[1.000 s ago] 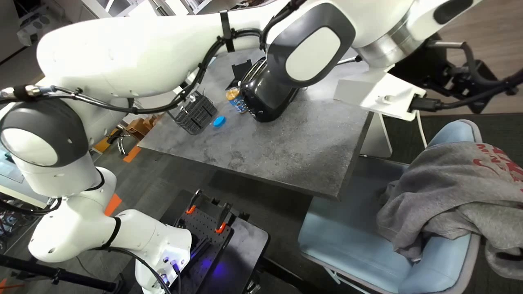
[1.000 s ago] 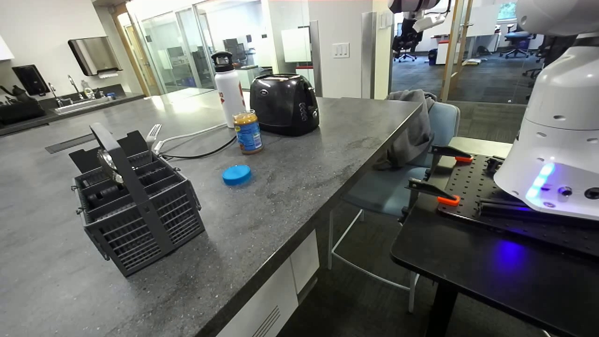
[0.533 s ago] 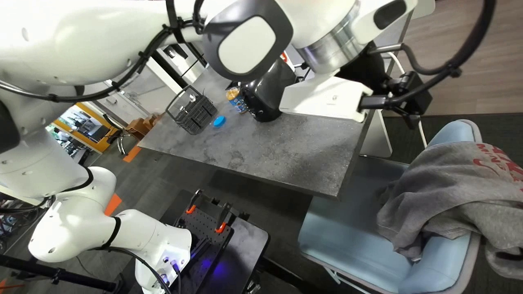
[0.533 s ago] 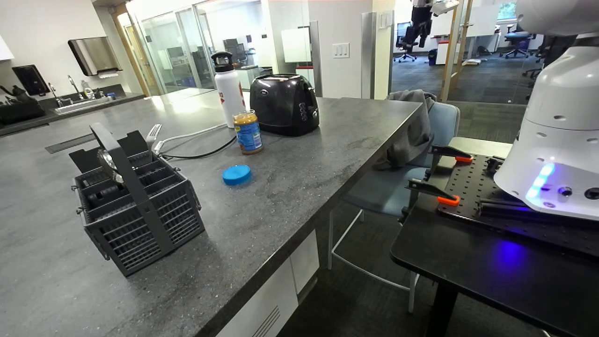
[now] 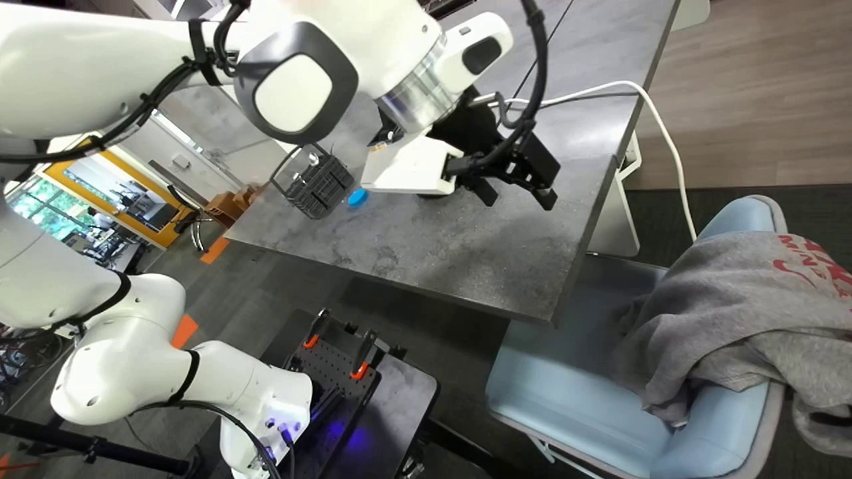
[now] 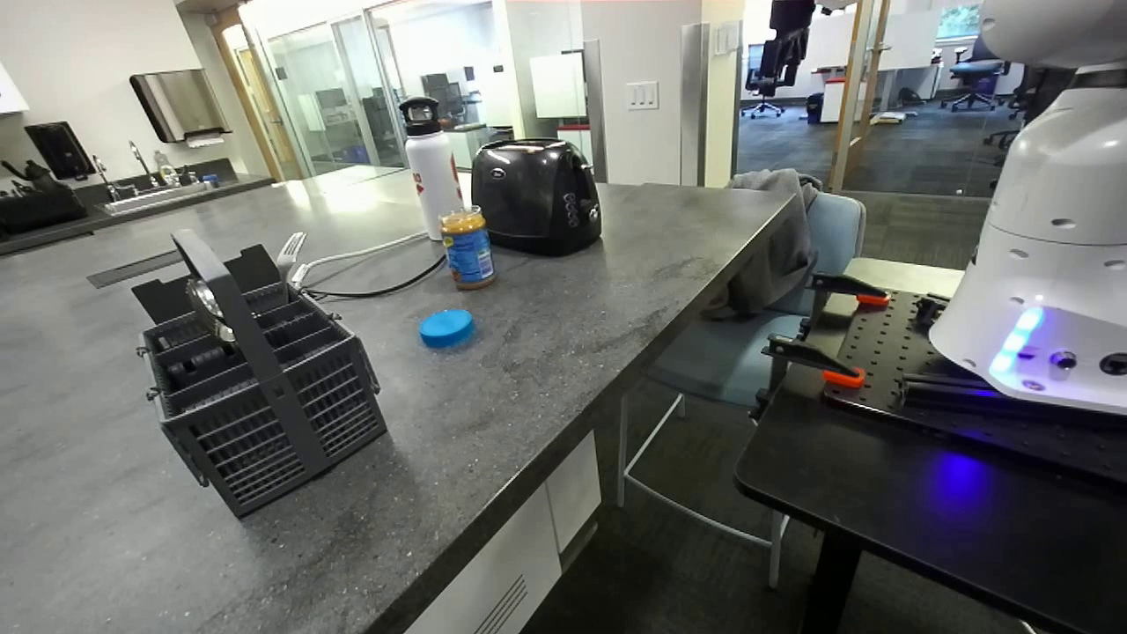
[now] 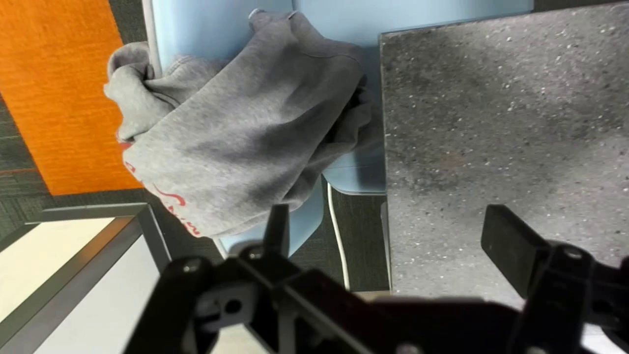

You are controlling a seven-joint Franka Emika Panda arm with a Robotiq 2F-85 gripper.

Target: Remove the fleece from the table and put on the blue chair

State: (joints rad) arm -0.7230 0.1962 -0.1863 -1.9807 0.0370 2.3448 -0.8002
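Observation:
The grey fleece [image 5: 739, 306] with red lettering lies draped over the back and side of the blue chair [image 5: 566, 399]. In an exterior view, the fleece [image 6: 775, 255] hangs on the chair [image 6: 836, 229] behind the table corner. The wrist view shows the fleece [image 7: 245, 128] crumpled on the chair [image 7: 201, 29], beside the table edge. My gripper [image 5: 519, 198] is above the grey table [image 5: 492, 266], pointing down, apart from the fleece. In the wrist view, the gripper [image 7: 386, 221] has its fingers wide apart with nothing between them. The gripper also shows at the top of an exterior view [image 6: 786, 53].
A black toaster [image 6: 533, 198], a white bottle [image 6: 433, 180], a peanut butter jar [image 6: 467, 251], a blue lid [image 6: 446, 328] and a grey cutlery basket [image 6: 264, 405] stand on the table. A white cable [image 5: 665, 133] hangs over the table edge near the chair.
The arm has swung away from the chair side and over the table, and the gripper has turned to point down. The fleece and chair have not moved.

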